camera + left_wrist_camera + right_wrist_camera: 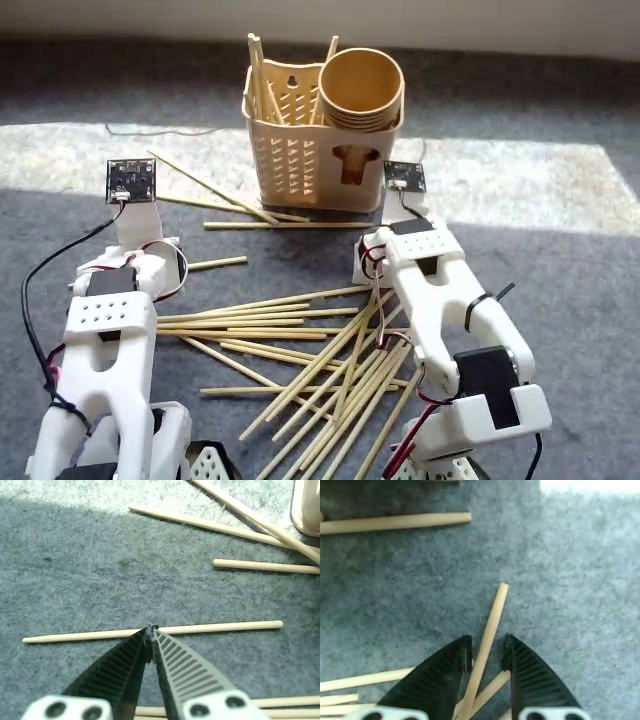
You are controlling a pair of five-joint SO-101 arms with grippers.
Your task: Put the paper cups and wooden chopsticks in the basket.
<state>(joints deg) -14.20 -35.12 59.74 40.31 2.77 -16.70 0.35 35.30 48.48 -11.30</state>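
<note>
The paper cups [360, 90] sit stacked inside the basket [290, 160], and a few chopsticks [262, 75] stand in it too; that part looks done; lots of wooden chopsticks [320, 370] are left on the grey worktop [560, 300]. The left gripper [151, 628] is pressed together, its tip at 1 lone chopstick [225, 626]; the right gripper [486, 652] is spread, with 1 stick [496, 610] between its jaws, not pinched yet.
</note>
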